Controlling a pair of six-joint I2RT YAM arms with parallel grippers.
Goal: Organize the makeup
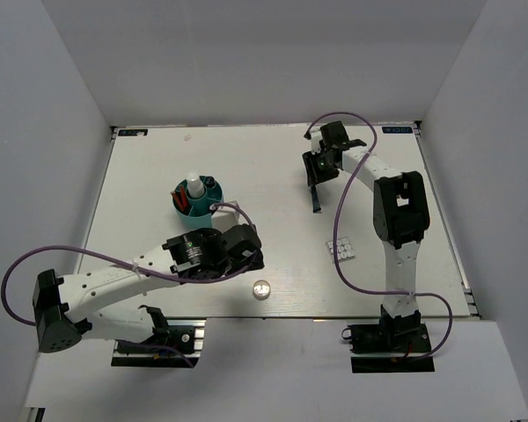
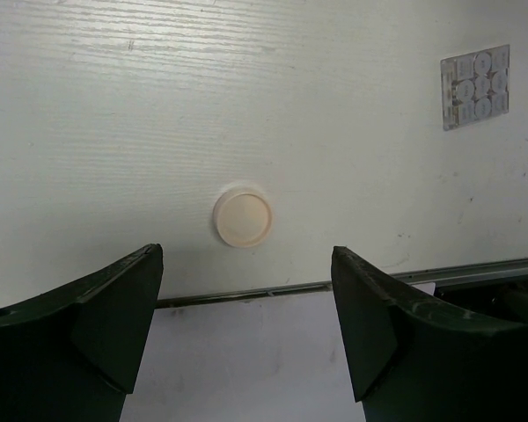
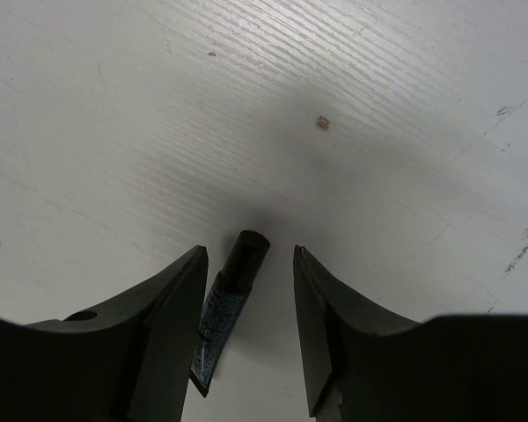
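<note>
A short black tube lies on the white table between the open jaws of my right gripper, closer to the left finger, touching neither. In the top view the right gripper is at the back right, with the tube sticking out toward the front. My left gripper is open and empty, just behind the tiny round jar. In the left wrist view the jar lies ahead of the open left gripper. The square grey-panned palette lies right of centre. A white bottle and red and black pencils stand in the teal holder.
The table's front edge runs just under my left fingers, close to the jar. The palette also shows in the left wrist view at the far right. White walls close in the table on the left, back and right.
</note>
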